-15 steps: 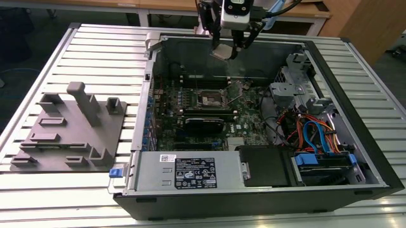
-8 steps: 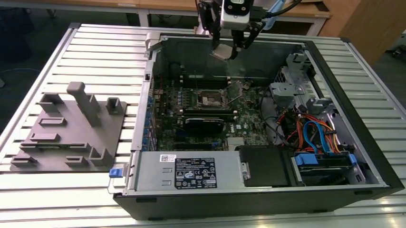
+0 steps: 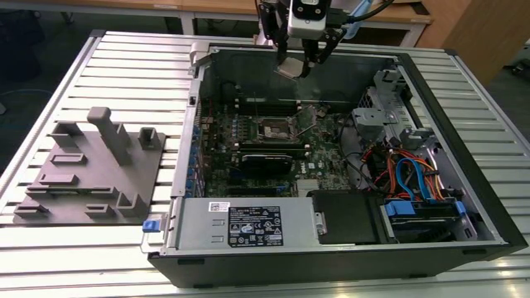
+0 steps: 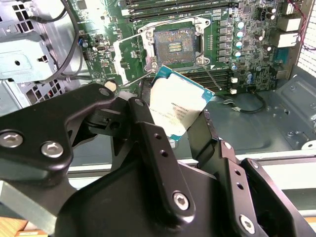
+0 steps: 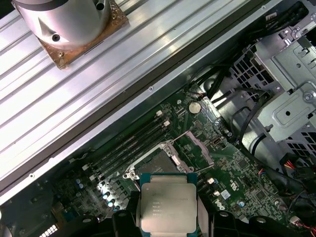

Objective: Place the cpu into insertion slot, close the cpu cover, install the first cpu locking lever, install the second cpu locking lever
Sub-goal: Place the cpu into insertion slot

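Black fingers [image 4: 148,133] of the gripper [image 4: 180,128] are clamped on opposite edges of the cpu [image 4: 175,101], leaving its underside free. That hold is suited, I judge, to lowering it flat, and the chip hangs well above the open insertion slot [image 4: 177,44], not yet seated. In the first wrist view the cpu cover [image 5: 196,144] stands swung back beside the socket, while the exterior view adds the height — the gripper is up by the far wall of the computer case [image 3: 331,270].
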You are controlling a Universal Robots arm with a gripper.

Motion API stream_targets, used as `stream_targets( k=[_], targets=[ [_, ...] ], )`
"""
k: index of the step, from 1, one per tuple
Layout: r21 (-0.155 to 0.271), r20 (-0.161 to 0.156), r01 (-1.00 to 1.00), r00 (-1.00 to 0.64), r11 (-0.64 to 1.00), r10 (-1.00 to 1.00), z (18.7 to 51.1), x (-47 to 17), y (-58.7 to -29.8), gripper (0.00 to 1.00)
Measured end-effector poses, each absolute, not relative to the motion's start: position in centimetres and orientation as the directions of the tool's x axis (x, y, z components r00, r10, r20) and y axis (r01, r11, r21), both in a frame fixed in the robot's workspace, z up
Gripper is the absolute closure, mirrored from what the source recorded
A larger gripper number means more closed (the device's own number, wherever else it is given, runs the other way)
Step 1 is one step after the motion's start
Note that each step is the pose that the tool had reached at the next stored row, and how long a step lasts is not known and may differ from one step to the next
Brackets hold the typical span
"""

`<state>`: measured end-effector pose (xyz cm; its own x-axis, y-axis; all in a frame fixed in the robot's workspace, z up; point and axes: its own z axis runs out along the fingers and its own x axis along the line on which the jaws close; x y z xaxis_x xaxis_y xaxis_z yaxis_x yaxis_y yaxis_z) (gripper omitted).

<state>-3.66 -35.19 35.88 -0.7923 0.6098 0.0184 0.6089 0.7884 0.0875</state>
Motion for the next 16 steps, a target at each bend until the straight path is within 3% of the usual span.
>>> stream_targets(
  k=[16],
  targets=[
    [0.086, 0.018, 0.730, -0.681, 0.678, 0.732, 35.76, -3.65, -35.17, 0.46]
  ],
)
